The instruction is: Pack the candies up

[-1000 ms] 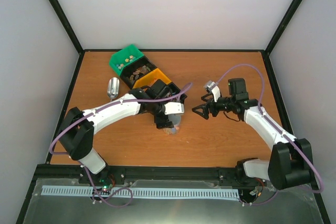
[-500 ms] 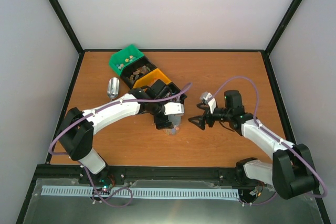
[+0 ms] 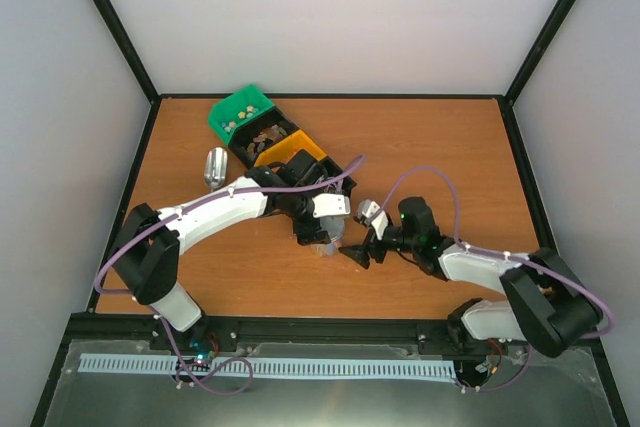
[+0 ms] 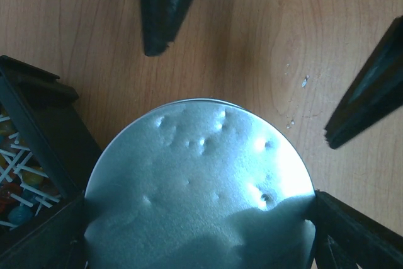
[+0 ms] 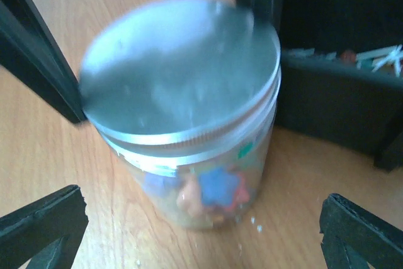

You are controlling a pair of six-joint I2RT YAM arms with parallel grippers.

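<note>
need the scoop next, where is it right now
In the top view the scoop lies on the table's left part, just below the green bin and left of the orange bin.

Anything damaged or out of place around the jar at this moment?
The round silver metal lid on the clear plastic jar shows several small dents across its top. A few pale specks lie on the wooden table beside it.

We've got a clear jar (image 5: 252, 137) here, silver lid (image 5: 179, 70) on top, candies (image 5: 214, 190) inside, black bin (image 5: 340, 111) just behind it.
</note>
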